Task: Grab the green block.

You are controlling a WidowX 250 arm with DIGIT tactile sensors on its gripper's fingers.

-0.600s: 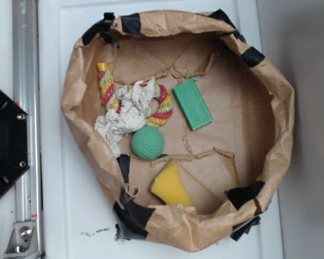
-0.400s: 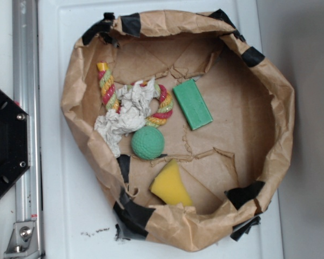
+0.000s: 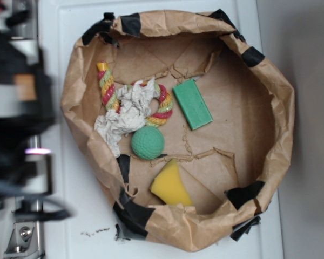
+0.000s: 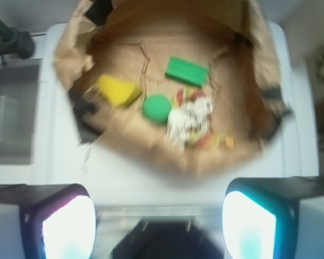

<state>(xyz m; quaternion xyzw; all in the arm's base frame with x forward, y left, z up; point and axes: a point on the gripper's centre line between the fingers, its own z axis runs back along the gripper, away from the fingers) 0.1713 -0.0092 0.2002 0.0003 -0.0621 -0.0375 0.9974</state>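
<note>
Pincer: the robot's pincer [image 4: 161, 216] sat at the bottom of the wrist view, its two glowing pale pads [image 4: 67, 226] spread wide apart with nothing between them; in the exterior view the arm was only a dark blur [image 3: 19, 108] at the left edge, outside the bowl.
Green block: the flat rectangular medium-green matte block [image 3: 193, 104] lay flat on the paper floor, well ahead of the pincer and slightly to the right of its centre line in the wrist view [image 4: 187, 71], well apart from both pads.
Container: a crumpled brown paper bowl with black tape patches on its rim [image 3: 283, 124] held everything; its near rim [image 4: 167, 162] stood between the pincer and the objects.
Green ball: the round dimpled green ball [image 3: 148, 142] rested closer to the pincer than the block, just ahead of the gap between the pads [image 4: 156, 108].
Yellow sponge: the yellow wedge-shaped sponge [image 3: 170, 185] lay ahead and to the left of the pincer [image 4: 117, 89], apart from the ball.
Rope toy: a red-yellow-green twisted rope ring with a separate crumpled white cloth or paper over it lay touching the ball, ahead and right of the pincer [image 4: 191, 118], just beside the block.
Tabletop: the white tabletop [image 3: 65, 216] carried the bowl.
Sharpness: the wrist view was smeared, so fine detail there could not be told.
</note>
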